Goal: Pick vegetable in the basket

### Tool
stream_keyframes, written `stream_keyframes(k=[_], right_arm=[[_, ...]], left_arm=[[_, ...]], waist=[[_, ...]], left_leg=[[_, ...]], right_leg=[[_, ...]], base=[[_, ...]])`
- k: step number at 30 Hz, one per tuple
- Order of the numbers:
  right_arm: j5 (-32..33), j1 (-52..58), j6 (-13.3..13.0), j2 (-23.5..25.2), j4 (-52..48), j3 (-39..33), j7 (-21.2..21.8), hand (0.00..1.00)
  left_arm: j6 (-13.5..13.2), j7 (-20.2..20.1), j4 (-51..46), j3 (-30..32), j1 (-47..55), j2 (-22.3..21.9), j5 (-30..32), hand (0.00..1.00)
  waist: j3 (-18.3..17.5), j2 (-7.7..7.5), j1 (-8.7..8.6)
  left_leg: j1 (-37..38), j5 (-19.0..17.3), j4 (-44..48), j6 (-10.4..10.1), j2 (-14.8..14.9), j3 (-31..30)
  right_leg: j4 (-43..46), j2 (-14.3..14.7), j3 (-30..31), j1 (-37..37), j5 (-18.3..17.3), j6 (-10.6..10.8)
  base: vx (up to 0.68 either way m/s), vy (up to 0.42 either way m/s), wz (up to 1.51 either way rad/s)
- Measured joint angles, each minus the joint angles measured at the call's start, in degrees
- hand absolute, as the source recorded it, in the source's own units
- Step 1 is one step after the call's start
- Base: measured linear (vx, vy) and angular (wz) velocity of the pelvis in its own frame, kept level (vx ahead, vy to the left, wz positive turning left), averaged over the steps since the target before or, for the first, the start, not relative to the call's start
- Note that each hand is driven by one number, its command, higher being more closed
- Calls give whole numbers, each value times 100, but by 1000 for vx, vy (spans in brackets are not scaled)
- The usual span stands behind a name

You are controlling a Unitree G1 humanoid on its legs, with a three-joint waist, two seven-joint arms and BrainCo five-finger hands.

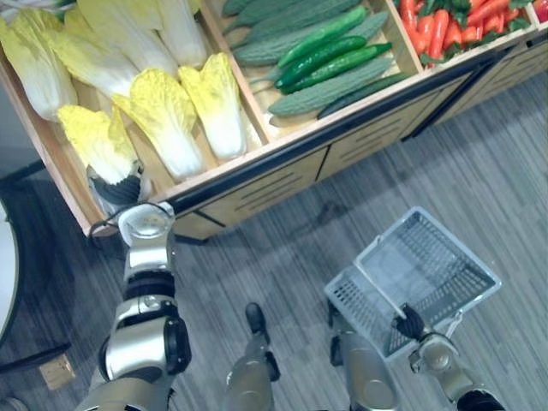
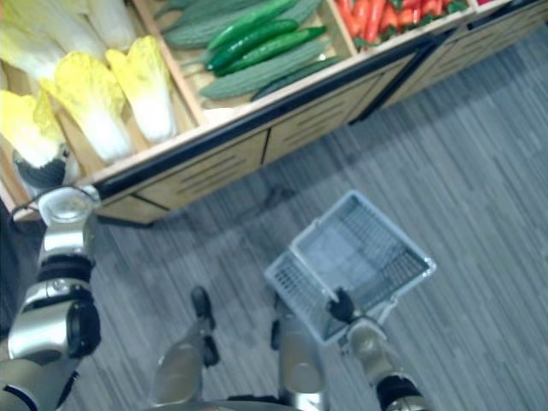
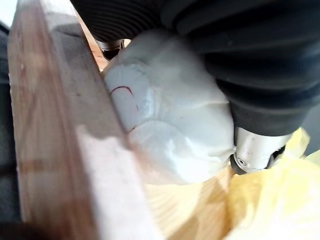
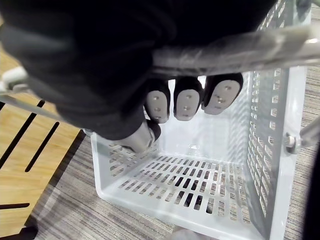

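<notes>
- Presently, the left hand sits at the near-left corner of the wooden stand, at the stem end of a cabbage.
- In the left wrist view, the white stem lies tight under the hand's dark cover, with silver finger parts on either side of it. The hand is clamped on the cabbage.
- The stem is pressed against the stand's wooden rim. The cabbage's yellow leaves point away into the bin.
- The cabbage lies in the stand's left compartment, well apart from the basket.
- The other cabbages lie beside it in the same compartment, stems toward the front rim.
- The middle compartment holds cucumbers, past a wooden divider. Red vegetables with green tops lie in the compartment to the right.
- The right hand is low on the robot's right side, under the basket's handle.
- In the right wrist view, its fingers are curled round the handle, light grey tips turned back toward the palm. The hand is closed on the handle.
- The basket is grey slotted plastic and hangs tilted from the handle over the grey plank floor, in front of the stand and clear of it.
</notes>
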Motion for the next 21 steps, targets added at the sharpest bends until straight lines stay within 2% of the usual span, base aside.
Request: stream_keyframes(k=[2,5,8,13,17,19,21], right_arm=[[-155,54,-13,44,-4,-1,-11,100],[-215,100,-31,47,-1,-4,-16,100],[-270,210,-29,50,2,-72,-18,100],[-327,473,4,76,13,-137,-11,100],[-327,609,4,83,2,-137,-6,100],[-322,646,4,63,-99,-136,8,100],[-279,689,3,-55,-438,-108,130,100]], left_arm=[[-162,431,-1016,80,495,-614,-165,100],[-356,884,-1885,277,997,-1256,-270,100],[-434,1130,-2313,361,1225,-1464,-341,100],[-443,1300,-3068,355,1412,-1481,-277,100],[-444,1313,-3746,-64,1727,-1480,321,100],[-445,1174,-3987,-449,2036,-1456,602,100],[-459,747,-4167,-984,2473,-1322,1010,100]], waist=[[-8,-11,-1],[-11,-10,14],[-58,11,15],[-409,12,27],[-649,33,28],[-779,51,34],[-880,85,51]], left_leg=[[80,-15,-2,-7,-4,-9],[164,-24,-4,-16,0,-23],[180,-26,-1,-22,12,-135],[176,-20,-17,-35,20,-206],[294,-7,-26,-13,16,-228],[342,-21,-43,-30,18,-162],[441,-79,-46,-73,27,2]], right_leg=[[0,-2,2,80,-4,2],[0,28,-2,161,-11,-2],[0,39,-91,237,-18,-7],[-11,38,-172,275,-17,-7],[-58,35,-187,424,-17,-8],[-71,47,-121,425,-16,-8],[-75,77,37,429,-7,1]], base=[[0,0,0],[0,0,0],[-14,-5,11],[0,0,10],[13,3,2],[17,8,-17],[11,7,-38]])
